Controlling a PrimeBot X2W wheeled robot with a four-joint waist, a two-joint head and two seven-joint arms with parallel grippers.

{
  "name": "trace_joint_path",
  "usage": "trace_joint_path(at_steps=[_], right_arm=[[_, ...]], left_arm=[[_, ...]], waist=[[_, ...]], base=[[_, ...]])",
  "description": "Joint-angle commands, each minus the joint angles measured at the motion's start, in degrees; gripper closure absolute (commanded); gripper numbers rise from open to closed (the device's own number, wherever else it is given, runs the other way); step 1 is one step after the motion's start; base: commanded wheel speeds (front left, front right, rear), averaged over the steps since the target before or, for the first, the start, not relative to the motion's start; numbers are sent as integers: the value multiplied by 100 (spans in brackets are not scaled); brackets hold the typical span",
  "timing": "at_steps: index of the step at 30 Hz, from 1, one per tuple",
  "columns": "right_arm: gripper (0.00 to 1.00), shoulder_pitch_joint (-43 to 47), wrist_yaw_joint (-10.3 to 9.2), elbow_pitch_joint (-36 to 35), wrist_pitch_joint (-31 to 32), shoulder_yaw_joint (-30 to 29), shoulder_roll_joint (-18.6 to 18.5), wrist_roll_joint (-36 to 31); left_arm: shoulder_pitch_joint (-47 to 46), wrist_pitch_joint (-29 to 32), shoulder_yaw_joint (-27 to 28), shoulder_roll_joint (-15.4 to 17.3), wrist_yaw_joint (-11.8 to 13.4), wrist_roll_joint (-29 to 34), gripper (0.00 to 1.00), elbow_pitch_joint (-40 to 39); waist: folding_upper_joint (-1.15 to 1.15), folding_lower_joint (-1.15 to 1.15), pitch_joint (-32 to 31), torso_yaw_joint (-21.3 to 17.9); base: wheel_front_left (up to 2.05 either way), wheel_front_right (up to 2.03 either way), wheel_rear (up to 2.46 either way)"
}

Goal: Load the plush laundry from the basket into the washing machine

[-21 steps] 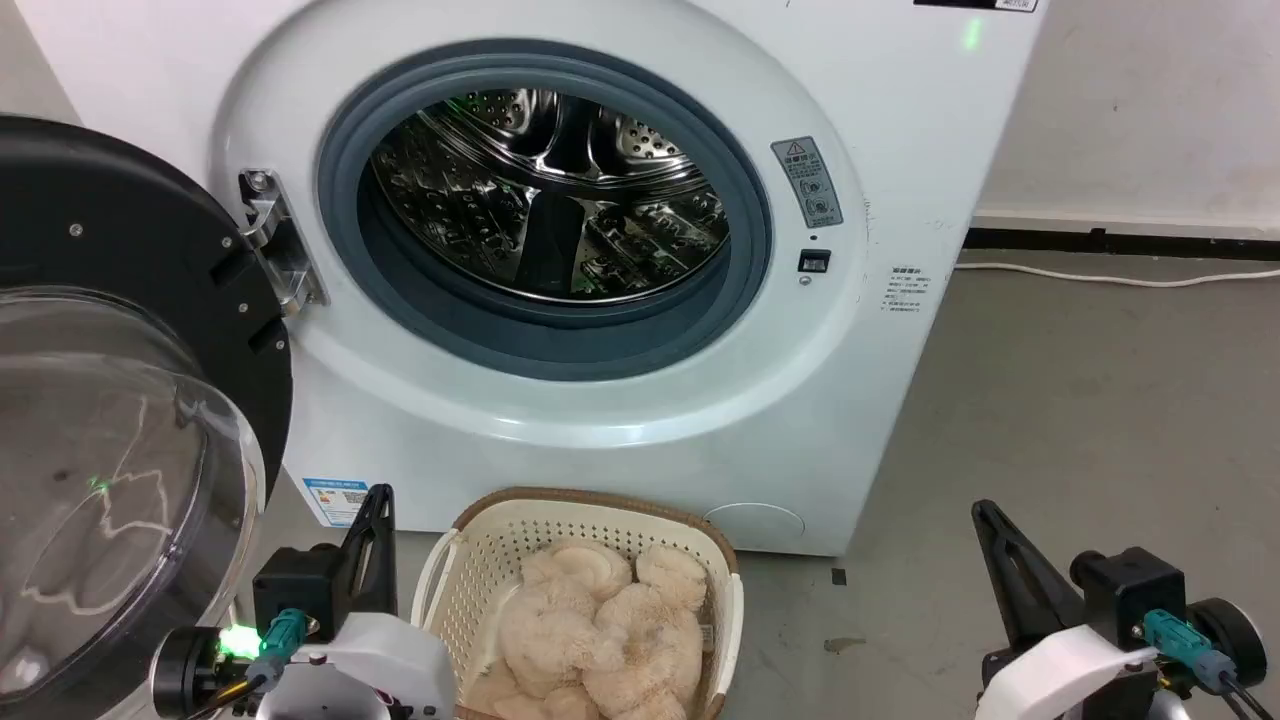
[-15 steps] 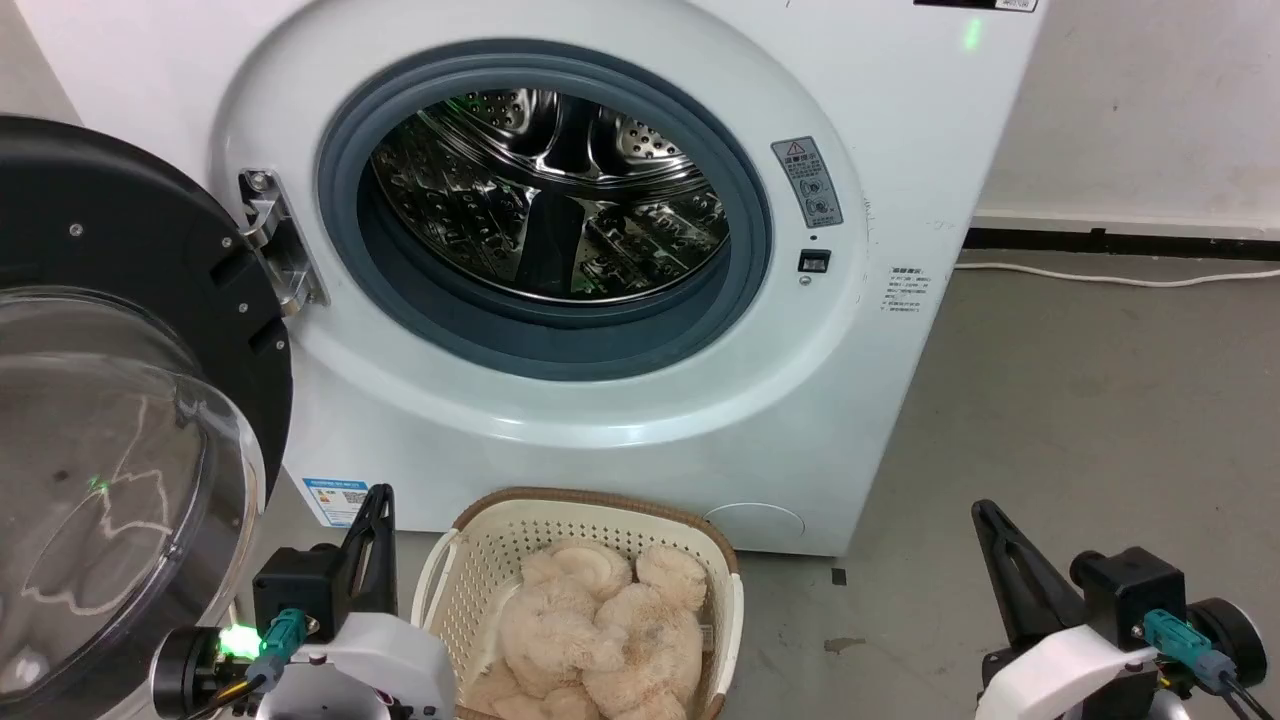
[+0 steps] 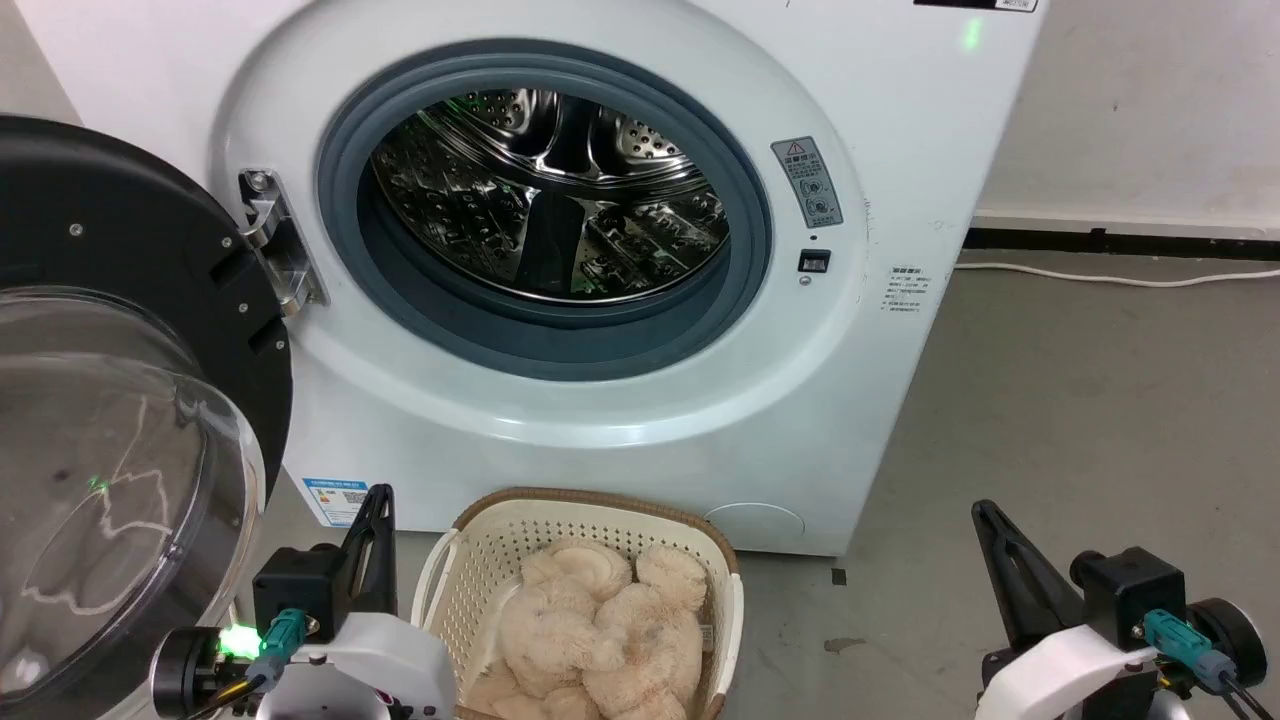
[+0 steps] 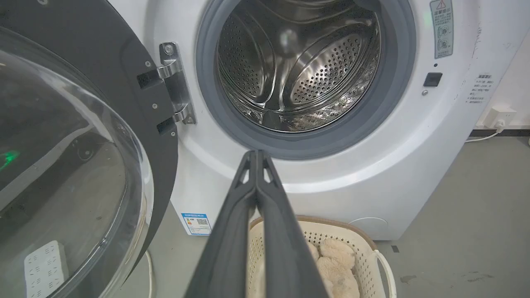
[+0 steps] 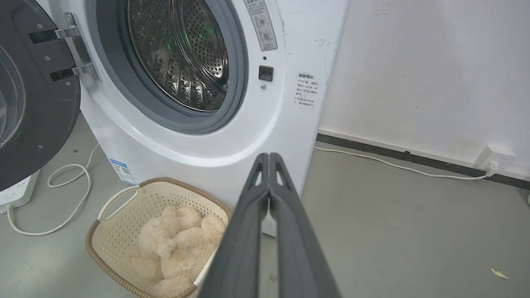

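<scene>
Standing by the rig, head view first. The left end effector (image 3: 380,497) sits low left and the right end effector (image 3: 987,512) low right. Each shows here as a single dark blade, so any gap can't be read from this angle.

- The basket (image 3: 590,497) stands on the floor (image 3: 1080,420) at the foot of the washing machine (image 3: 900,140).
- The plush laundry (image 3: 600,620) lies wholly inside the basket; none is in the drum (image 3: 550,200).
- The bundle is just to the right of the left end effector and lower than its tip. The right one is well apart from it, so the left arm looks nearer.
- The bundle's long axis runs roughly from the robot toward the washer.
- The door (image 3: 120,230) hangs open at left, and the porthole sits above and beyond the basket.

Left wrist view: the fingers (image 4: 227,248) are pressed together tip to tip with nothing between them, so this one is closed and empty. The basket lies below the tips, slightly right.

Right wrist view: the same, closed and empty. Basket and plush lie down and to the left of the tips.

Count: one basket, one plush bundle, one washer, one door, two end effectors.
</scene>
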Motion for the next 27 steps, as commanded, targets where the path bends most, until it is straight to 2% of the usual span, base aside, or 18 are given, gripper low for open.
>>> trace_joint_path(at_steps=[1, 18, 19, 27], right_arm=[[100, -67, 3, -24, 3, -1, 2, -43], [100, -67, 3, -24, 3, -1, 2, -43], [0, 0, 0, 0, 0, 1, 0, 1], [0, 28, 0, -9, -49, -21, 0, 86]], left_arm=[[84, 2, 4, 0, -26, 16, 100, -27], [84, 2, 4, 0, -26, 16, 100, -27], [0, -1, 0, 0, 0, 0, 0, 1], [2, -49, -62, 0, 13, -17, 0, 10]], waist=[[0, 0, 0, 0], [0, 0, 0, 0], [0, 0, 0, 0], [0, 0, 7, -4]], base=[[0, 0, 0], [0, 0, 0], [0, 0, 0], [0, 0, 0]])
